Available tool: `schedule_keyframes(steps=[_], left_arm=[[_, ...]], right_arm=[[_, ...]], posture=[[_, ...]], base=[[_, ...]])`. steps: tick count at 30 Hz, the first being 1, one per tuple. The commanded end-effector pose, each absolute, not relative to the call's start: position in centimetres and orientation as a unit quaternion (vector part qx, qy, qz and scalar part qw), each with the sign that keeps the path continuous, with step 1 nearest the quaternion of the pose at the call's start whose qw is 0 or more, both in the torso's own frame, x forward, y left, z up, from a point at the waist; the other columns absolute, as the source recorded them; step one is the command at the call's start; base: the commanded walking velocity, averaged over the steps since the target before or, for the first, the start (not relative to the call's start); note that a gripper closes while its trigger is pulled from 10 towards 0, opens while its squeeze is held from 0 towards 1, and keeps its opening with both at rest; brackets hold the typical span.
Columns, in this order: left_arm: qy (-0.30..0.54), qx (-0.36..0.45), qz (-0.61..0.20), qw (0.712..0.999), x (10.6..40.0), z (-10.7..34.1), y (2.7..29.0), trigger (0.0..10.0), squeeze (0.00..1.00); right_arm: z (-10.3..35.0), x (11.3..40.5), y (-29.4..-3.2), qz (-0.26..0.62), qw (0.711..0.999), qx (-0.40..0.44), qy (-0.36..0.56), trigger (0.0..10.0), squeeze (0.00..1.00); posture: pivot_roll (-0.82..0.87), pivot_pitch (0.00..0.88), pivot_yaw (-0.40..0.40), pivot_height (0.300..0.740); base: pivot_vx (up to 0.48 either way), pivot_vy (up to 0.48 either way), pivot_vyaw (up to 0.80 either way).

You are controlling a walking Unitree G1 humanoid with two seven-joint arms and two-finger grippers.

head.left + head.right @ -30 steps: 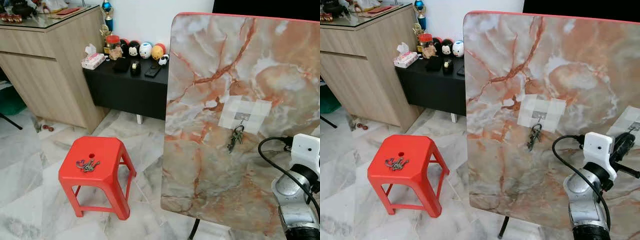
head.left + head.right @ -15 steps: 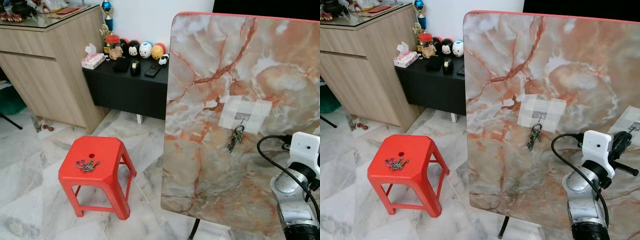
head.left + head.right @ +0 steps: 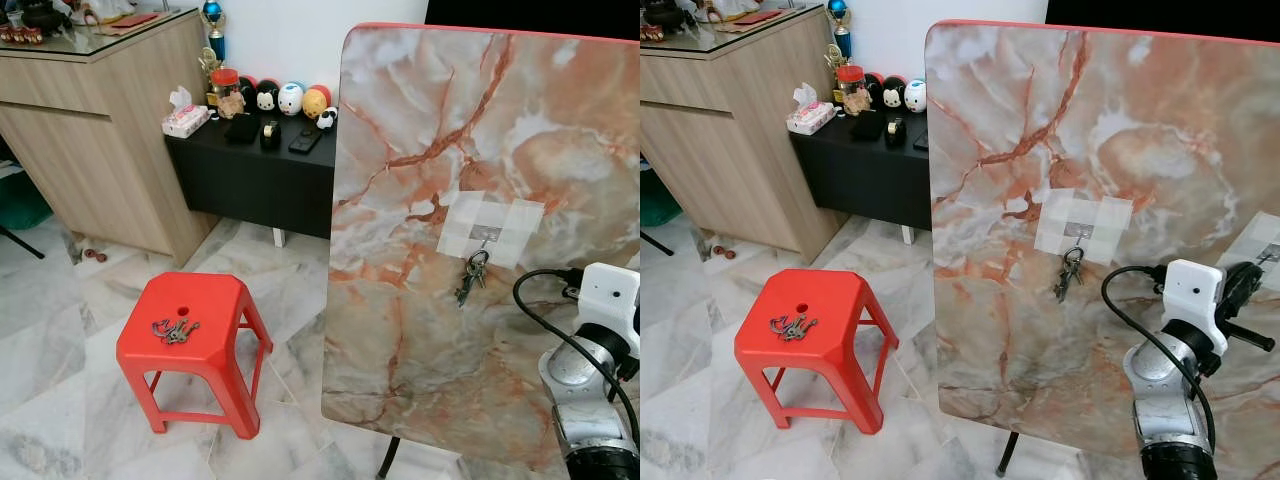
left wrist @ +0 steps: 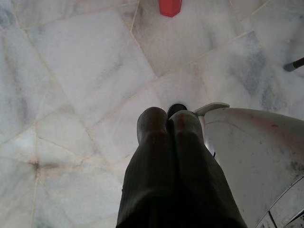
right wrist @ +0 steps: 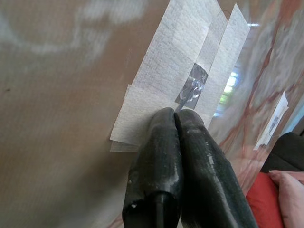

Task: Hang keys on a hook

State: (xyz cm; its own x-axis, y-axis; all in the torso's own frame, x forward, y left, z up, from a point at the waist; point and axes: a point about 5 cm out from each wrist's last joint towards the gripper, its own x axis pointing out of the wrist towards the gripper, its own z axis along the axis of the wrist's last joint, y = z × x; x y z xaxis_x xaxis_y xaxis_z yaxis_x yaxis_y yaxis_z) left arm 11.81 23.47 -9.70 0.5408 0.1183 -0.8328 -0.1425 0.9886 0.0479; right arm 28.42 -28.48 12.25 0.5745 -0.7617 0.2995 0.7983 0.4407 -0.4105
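One bunch of keys (image 3: 470, 276) hangs from a small hook (image 3: 485, 238) taped to the upright marble-patterned board (image 3: 420, 340). A second bunch of keys (image 3: 175, 330) lies on the red plastic stool (image 3: 190, 305) to the left. My right gripper (image 5: 175, 114) is shut with nothing seen between its fingers, its tips close below another taped hook (image 5: 192, 90) at the board's right side (image 3: 1270, 255). My right arm (image 3: 1175, 380) rises at the lower right. My left gripper (image 4: 167, 111) hangs shut over the marble floor.
A low black cabinet (image 3: 260, 175) with figurines and a wooden sideboard (image 3: 90, 150) stand at the back left. Marble floor (image 3: 60, 340) surrounds the stool. The board's black stand foot (image 3: 388, 458) shows beneath it. One stool foot (image 4: 169, 6) appears in the left wrist view.
My right arm has shifted very slightly left and down. The hung keys and the keys on the stool have not moved.
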Motion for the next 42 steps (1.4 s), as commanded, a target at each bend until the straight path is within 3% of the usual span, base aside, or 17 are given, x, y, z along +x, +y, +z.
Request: schedule_keyframes(steps=[1,4,5,6,19,27,28,29,36,39,42], left_arm=[[0.481,0.000,0.068,0.874,11.6,-9.7,23.7,10.0,0.00],[0.481,0.000,0.068,0.874,11.6,-9.7,23.7,10.0,0.00],[0.481,0.000,0.068,0.874,11.6,-9.7,23.7,10.0,0.00],[0.481,0.000,0.068,0.874,11.6,-9.7,23.7,10.0,0.00],[0.481,0.000,0.067,0.874,11.6,-9.7,23.7,10.0,0.00],[0.481,0.000,0.067,0.874,11.6,-9.7,23.6,10.0,0.00],[0.481,0.000,0.067,0.874,11.6,-9.7,23.6,10.0,0.00],[0.481,0.000,0.066,0.874,11.6,-9.8,23.6,10.0,0.00],[0.481,-0.001,0.067,0.874,11.6,-9.8,23.6,10.0,0.00],[0.481,-0.001,0.068,0.874,11.6,-9.8,23.6,10.0,0.00],[0.481,0.000,0.067,0.874,11.6,-9.7,23.6,10.0,0.00]], right_arm=[[12.2,28.5,-28.7,-0.462,0.850,-0.250,-0.031,10.0,0.00],[12.2,28.6,-28.7,-0.460,0.853,-0.245,-0.032,10.0,0.00],[12.2,28.6,-28.7,-0.459,0.854,-0.244,-0.033,10.0,0.82],[12.2,28.6,-28.7,-0.459,0.854,-0.243,-0.033,10.0,1.00],[11.6,28.7,-28.2,-0.431,0.870,-0.237,-0.031,10.0,1.00],[9.9,28.4,-25.2,-0.304,0.921,-0.243,-0.035,10.0,1.00],[9.3,28.3,-24.7,-0.283,0.928,-0.242,-0.024,10.0,0.86],[8.1,28.0,-23.9,-0.248,0.938,-0.243,0.000,10.0,0.00],[5.1,26.5,-22.3,-0.188,0.952,-0.233,0.059,10.0,0.00],[0.7,24.0,-21.9,-0.146,0.957,-0.188,0.167,10.0,0.00],[-3.0,22.2,-22.0,-0.141,0.939,-0.127,0.287,10.0,0.00]], posture=[[0.17,0.000,-0.010,0.740],[0.17,0.000,-0.010,0.740],[0.17,0.000,-0.010,0.740],[0.17,0.000,-0.010,0.740],[0.17,0.000,-0.010,0.740],[0.16,0.000,-0.014,0.740],[0.16,0.000,-0.016,0.740],[0.16,0.000,-0.020,0.740],[0.16,0.000,-0.025,0.740],[0.16,0.000,-0.025,0.740],[0.16,0.000,-0.025,0.740]], base=[[0.000,0.000,0.00],[0.000,0.000,0.00],[0.000,0.000,0.00],[0.000,0.000,0.00],[0.000,0.000,0.00],[0.000,0.000,0.00],[0.000,0.000,0.00],[0.000,0.000,0.00],[0.000,0.000,0.00],[0.000,0.000,0.00],[0.000,0.000,0.00]])
